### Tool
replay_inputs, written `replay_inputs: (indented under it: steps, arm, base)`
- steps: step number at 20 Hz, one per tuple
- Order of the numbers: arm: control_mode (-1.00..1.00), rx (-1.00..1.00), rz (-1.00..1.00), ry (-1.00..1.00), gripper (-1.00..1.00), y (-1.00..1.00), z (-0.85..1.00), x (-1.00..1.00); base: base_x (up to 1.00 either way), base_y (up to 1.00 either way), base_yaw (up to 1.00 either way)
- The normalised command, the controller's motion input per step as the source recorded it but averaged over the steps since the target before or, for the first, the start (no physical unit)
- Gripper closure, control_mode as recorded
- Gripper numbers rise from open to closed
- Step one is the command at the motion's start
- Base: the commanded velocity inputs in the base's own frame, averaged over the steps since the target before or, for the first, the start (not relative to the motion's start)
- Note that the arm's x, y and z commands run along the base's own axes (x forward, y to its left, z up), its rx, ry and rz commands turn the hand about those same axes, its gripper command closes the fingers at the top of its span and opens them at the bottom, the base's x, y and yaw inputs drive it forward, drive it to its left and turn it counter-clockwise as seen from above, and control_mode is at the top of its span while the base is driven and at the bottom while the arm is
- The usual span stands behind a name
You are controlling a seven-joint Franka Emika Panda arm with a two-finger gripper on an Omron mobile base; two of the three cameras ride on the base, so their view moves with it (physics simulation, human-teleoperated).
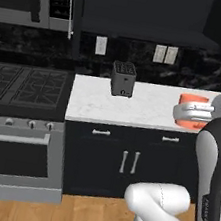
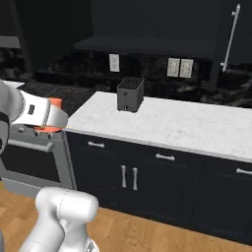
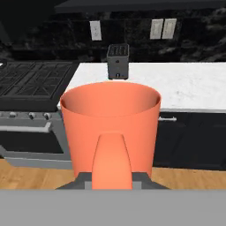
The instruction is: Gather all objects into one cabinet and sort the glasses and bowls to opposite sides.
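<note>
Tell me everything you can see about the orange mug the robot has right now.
The coral-orange mug looks smooth and matte, like glazed ceramic or plastic. It is upright, mouth open, nothing visible inside, with a broad strap handle facing the hand camera. The claw is shut on that handle and holds the mug in the air in front of the white counter, clear of it. The base views show just a sliver of orange behind the arm.

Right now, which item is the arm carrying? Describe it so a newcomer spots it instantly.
Start at the white marble counter right of the stove, where a grey toaster stands. In front of it, held off the surface by the shut gripper, is the coral-orange mug. It is the one bright, open-topped thing, with a handle facing the hand.
</note>
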Motion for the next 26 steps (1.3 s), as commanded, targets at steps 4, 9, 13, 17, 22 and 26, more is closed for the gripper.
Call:
replay_inputs:
  steps: [4,9,13,17,22,26]
  arm:
    - [1.00,0.00,0.00,0.00,1.00,0.00,0.00,0.00]
    - [1.00,0.00,0.00,0.00,1.00,0.00,0.00,0.00]
    - [1.00,0.00,0.00,0.00,1.00,0.00,0.00,0.00]
    - [1.00,0.00,0.00,0.00,1.00,0.00,0.00,0.00]
    - [1.00,0.00,0.00,0.00,1.00,0.00,0.00,0.00]
    - [1.00,0.00,0.00,0.00,1.00,0.00,0.00,0.00]
  base:
    - [-0.21,0.00,1.00]
    - [-0.14,0.02,1.00]
    - [-0.05,0.29,1.00]
    - [0.00,0.24,0.99]
    - [0.12,0.18,0.84]
    - [0.93,0.01,0.11]
